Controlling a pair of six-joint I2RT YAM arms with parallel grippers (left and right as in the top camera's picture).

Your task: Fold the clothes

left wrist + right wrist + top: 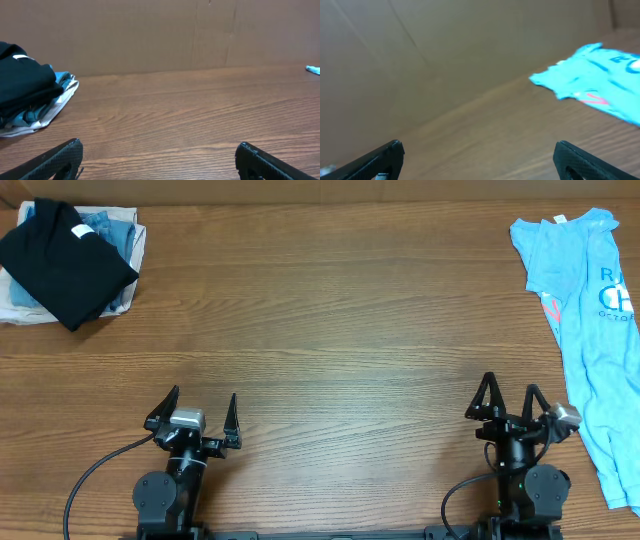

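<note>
The light sky-blue short-sleeved t-shirt [590, 310] runs off the right edge of the overhead view, so one sleeve and the end of its dark blue printed lettering are cut away, and the words cannot be read. The right wrist view is blurred: there the t-shirt [592, 75] is a pale blue shape at the far right with a small red-orange mark, also clipped by the frame. In the left wrist view only a sliver of it [313, 69] shows at the right edge. At the far left a black folded shirt [65, 260] lies on top of denim-blue and white folded garments [118, 235], hiding most of them, and the pile's left side is cut off. The t-shirt lies crumpled but roughly spread along the right side of the brown wood-grain table [330, 330], from the far edge down towards the near one. The right gripper [510, 384] sits at the near edge to the left of the shirt's near part, close to it but not touching, its fingers spread wide with nothing between them. The left gripper [202, 394] is at the near left, well apart from the shirt, its fingers likewise wide apart and holding nothing.
</note>
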